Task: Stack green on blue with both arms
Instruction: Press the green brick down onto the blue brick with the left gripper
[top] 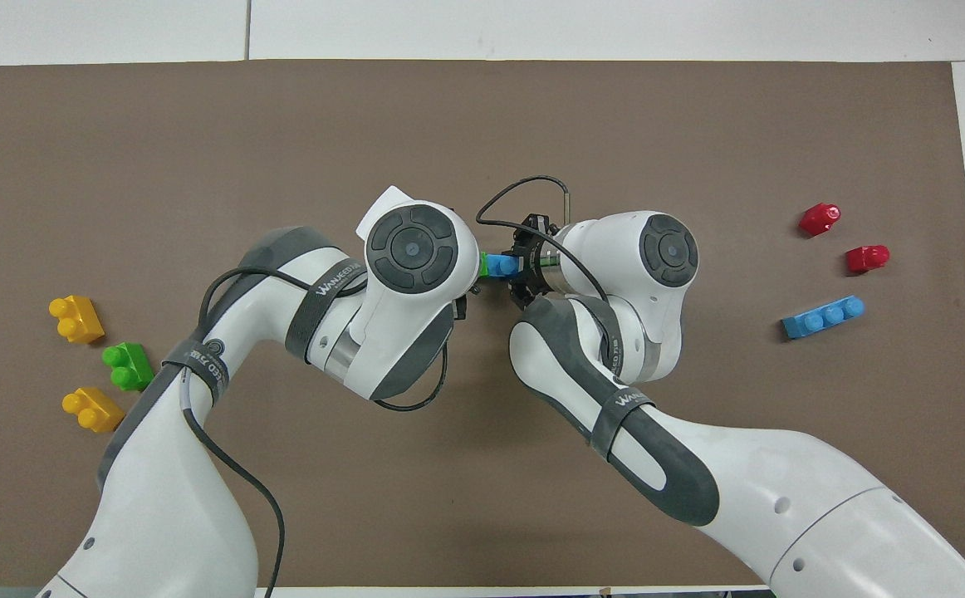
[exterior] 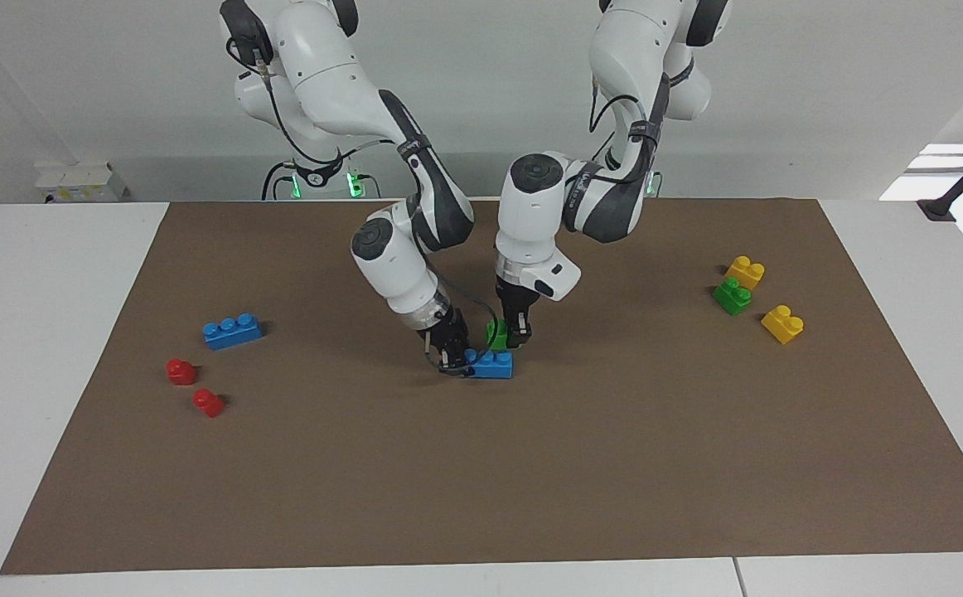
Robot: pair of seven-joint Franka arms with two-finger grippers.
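Observation:
A long blue brick (exterior: pixel 491 365) lies low at the middle of the brown mat (exterior: pixel 531 481). My right gripper (exterior: pixel 457 358) is shut on the end of it toward the right arm. My left gripper (exterior: pixel 516 335) is shut on a small green brick (exterior: pixel 496 333) and holds it over the blue brick's other end, at or just above its studs. In the overhead view only slivers of this blue brick (top: pixel 500 264) and this green brick (top: pixel 483 264) show between the two wrists. The right gripper (top: pixel 522 266) shows there. The left gripper is hidden under its own wrist.
A second blue brick (exterior: pixel 233 331) and two red bricks (exterior: pixel 181 371) (exterior: pixel 208 403) lie toward the right arm's end. A second green brick (exterior: pixel 732 296) and two yellow bricks (exterior: pixel 745 271) (exterior: pixel 782 324) lie toward the left arm's end.

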